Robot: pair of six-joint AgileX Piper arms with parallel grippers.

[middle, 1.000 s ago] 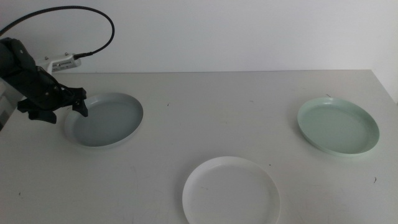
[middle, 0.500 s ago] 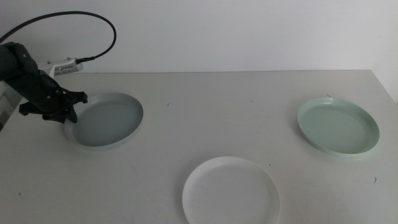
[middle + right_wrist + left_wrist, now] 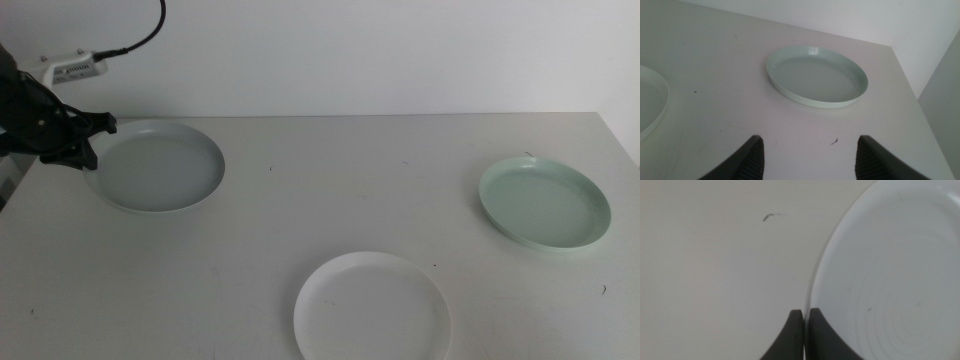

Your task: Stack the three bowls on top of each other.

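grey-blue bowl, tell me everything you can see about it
The grey-blue bowl is a shallow, plate-like round dish with a low rim, smooth like plastic, and empty. It is held up over the table's far left, apart from the other two bowls. The left gripper is shut on its left rim, which looks slightly raised; faint concentric rings show inside in the left wrist view.

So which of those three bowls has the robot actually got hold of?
The grey-blue bowl, far left. The left gripper pinches its rim, jaws shut on it. The white bowl and mint green bowl lie untouched.
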